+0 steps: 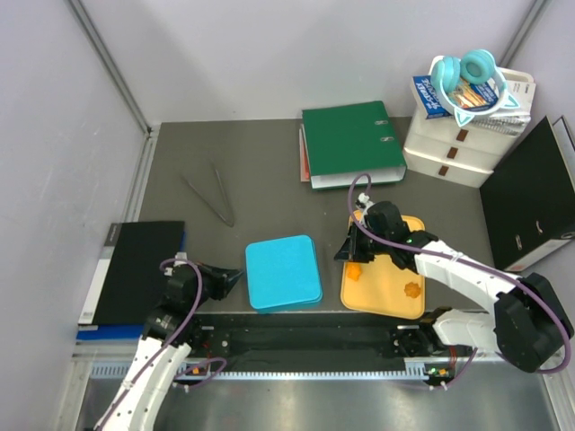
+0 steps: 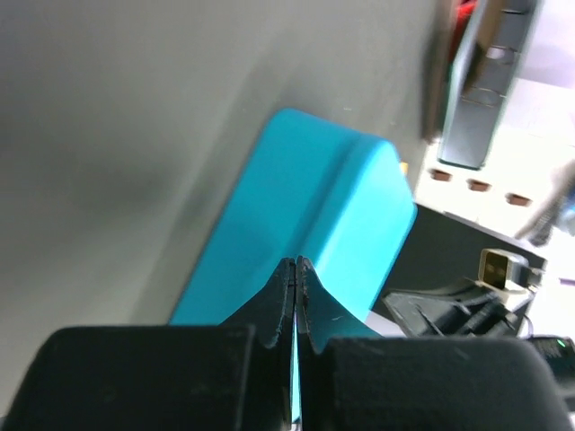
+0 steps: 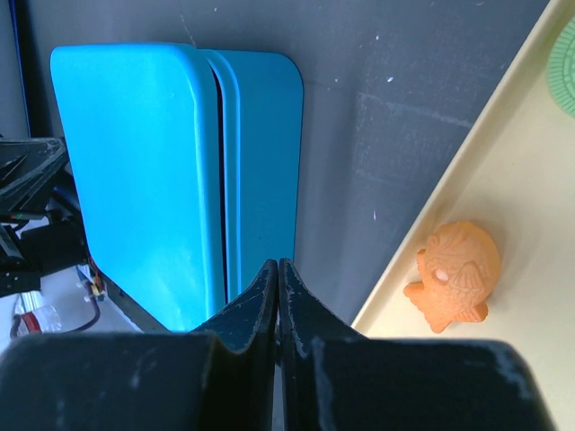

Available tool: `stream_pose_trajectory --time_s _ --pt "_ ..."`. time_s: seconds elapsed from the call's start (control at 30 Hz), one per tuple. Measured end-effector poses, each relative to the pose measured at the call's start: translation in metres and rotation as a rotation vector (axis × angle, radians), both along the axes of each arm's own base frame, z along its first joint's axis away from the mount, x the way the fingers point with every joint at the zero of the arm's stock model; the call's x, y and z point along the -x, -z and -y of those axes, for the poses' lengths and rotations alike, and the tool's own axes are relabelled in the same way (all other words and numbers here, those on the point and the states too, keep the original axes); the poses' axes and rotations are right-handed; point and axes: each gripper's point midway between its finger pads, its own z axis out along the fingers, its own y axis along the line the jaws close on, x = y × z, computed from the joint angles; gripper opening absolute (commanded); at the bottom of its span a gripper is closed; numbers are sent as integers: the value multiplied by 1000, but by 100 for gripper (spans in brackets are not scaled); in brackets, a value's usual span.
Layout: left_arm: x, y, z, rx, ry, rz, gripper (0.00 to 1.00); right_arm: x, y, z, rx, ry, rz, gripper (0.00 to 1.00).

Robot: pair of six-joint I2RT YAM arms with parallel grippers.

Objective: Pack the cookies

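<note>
packing looks barely begun: the blue tin (image 1: pixel 284 272) sits shut in the middle of the tabletop (image 1: pixel 260 193), its inside hidden, and the cookies (image 1: pixel 412 289) that show lie on the yellow tray (image 1: pixel 386 305) just right of it: two orange ones in the top view, plus the edge of a green cookie (image 3: pixel 566 54) in the right wrist view. nothing shows as packed, so by my reading opening the tin and moving every piece across are left to do. the right arm reaches in from the near right, and the right pincer (image 1: pixel 343 257) hangs over the tray's left edge beside an orange cookie (image 3: pixel 454 274), jaws pressed together on nothing. the left pincer (image 1: pixel 237 279) sits low at the tin's left side, pointing right at it, jaws likewise together and empty
</note>
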Motion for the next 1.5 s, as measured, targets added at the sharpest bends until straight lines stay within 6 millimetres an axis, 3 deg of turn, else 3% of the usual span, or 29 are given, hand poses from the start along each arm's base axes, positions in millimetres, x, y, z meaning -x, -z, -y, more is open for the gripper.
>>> stream_pose_trajectory --time_s 0.1,0.33,0.67,1.0,1.2,1.5 --pt "2 10 -1 -19 1 -50 0 0 0 0 0 0 0 0" --pt "22 55 -4 -107 40 -281 0 0 4 0 8 0 -11 0" --pt "9 55 15 -91 150 -276 0 0 4 -1 4 4 -15 0" --pt "3 55 16 -114 168 -258 0 -1 3 -1 -1 10 -17 0" --pt "-4 53 14 -135 163 -261 0 -1 3 -1 0 10 -18 0" --pt "-29 52 -4 -142 101 -263 0 0 5 1 12 13 -22 0"
